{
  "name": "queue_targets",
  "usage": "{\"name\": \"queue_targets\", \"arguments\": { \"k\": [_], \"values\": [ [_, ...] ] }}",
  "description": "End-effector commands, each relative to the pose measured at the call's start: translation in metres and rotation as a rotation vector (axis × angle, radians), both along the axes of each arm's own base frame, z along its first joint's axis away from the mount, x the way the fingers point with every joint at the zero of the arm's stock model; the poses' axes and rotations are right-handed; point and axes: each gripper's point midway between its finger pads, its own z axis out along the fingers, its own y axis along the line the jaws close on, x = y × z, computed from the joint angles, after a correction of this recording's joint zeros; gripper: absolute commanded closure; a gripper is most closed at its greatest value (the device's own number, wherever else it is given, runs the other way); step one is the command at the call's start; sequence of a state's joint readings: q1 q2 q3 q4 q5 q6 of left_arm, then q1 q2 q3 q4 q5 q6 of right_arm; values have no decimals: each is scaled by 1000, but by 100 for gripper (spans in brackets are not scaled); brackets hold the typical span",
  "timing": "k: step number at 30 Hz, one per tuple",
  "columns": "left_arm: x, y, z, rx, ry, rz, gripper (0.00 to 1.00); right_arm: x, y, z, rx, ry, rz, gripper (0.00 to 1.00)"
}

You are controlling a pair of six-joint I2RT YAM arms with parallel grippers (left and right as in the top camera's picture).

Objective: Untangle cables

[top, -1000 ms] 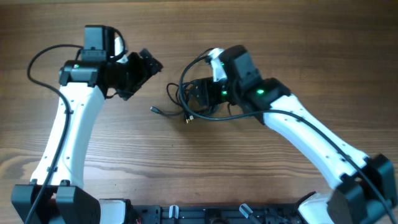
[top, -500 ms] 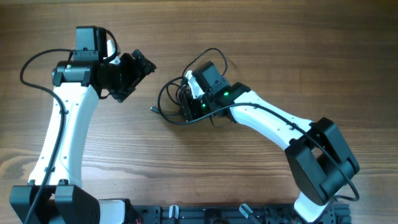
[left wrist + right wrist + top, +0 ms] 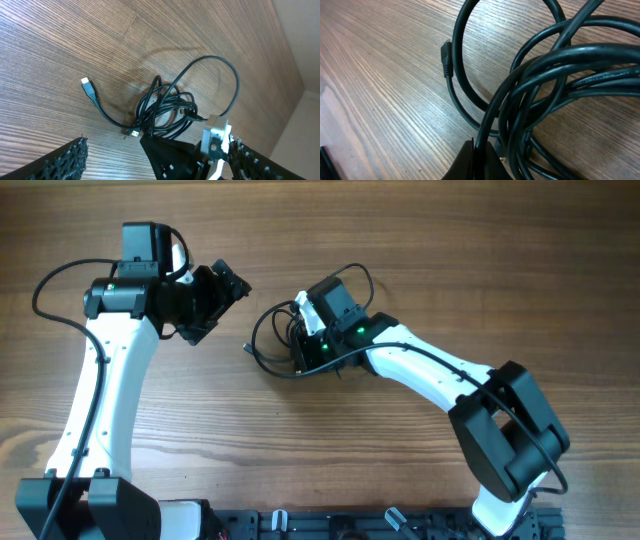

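Two claws: right claw (image 3: 301, 353) now snapped shut within cables (image 3: 264, 340), grip unclear; left claw (image 3: 228, 284) stays wide open, empty.

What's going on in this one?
Two robot arms are working on a tangle of thin black cables lying on a wooden table. The right hand is down at the bundle and closed, apparently pinching a strand at its edge. The left hand is open and apart from the pile, holding nothing. One plug lies loose on the wood; the rest is knotted.
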State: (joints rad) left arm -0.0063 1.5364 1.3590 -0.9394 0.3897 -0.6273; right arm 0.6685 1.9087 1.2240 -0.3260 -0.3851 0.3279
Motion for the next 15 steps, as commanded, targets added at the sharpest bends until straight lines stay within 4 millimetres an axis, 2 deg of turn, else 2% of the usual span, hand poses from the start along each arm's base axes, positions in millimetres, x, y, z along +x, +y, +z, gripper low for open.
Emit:
{"name": "queue_targets", "arguments": {
  "k": [1,3,6,10,15],
  "values": [
    [0,1,0,-4,2,8,8,4,8,73,139,-80,-6,96],
    [0,1,0,-4,2,8,8,0,3,109,187,-117,-26,96],
    [0,1,0,-4,3,7,17,-4,-9,138,220,-127,-63,96],
    [-2,-7,0,8,-8,-38,21,-12,-17,142,231,-80,-57,96],
    [-2,-8,0,9,-10,-44,21,-6,-21,146,267,-60,-71,96]
  ]
}}
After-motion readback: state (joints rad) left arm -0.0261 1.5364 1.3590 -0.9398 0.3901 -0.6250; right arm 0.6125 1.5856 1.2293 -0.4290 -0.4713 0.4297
